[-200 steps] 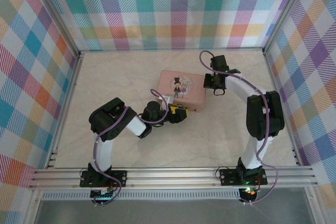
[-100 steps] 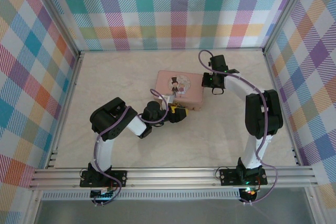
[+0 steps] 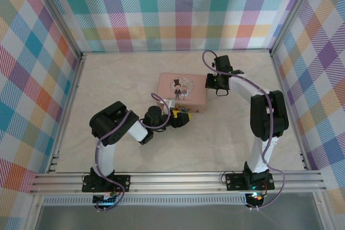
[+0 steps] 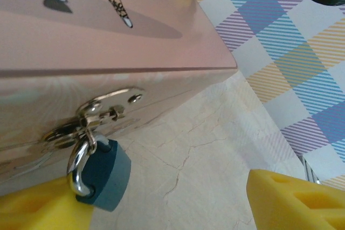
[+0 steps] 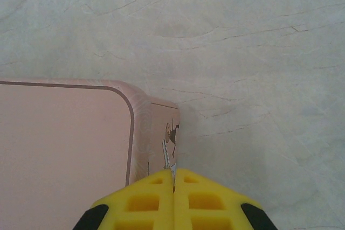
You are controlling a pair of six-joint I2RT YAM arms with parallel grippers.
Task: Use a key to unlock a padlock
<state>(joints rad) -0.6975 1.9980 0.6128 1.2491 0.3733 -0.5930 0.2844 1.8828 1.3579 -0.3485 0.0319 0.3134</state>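
Observation:
The padlock (image 4: 105, 173) has a blue body and a silver shackle, and hangs from the hasp (image 4: 102, 106) on the near side of the pink tin (image 4: 108, 20). My left gripper (image 4: 167, 203) is open. One yellow fingertip (image 4: 38, 208) lies right under the padlock and the other (image 4: 296, 197) stands well off to the right. In the top view the left gripper (image 3: 181, 117) is at the tin's (image 3: 182, 91) near edge. My right gripper (image 5: 173, 179) is shut on the key (image 5: 167, 157), whose blade points out beside the tin's (image 5: 64, 144) right corner. In the top view the right gripper (image 3: 215, 85) is at the tin's right end.
The marble-patterned table top (image 3: 118, 84) is bare around the tin. Checked cloth walls (image 3: 178, 9) close off the back and both sides. An aluminium rail (image 3: 178, 179) runs along the near edge by the arm bases.
The pink tin has shifted a little to the left and away. Both grippers have moved left along with it. The right stays shut on the key.

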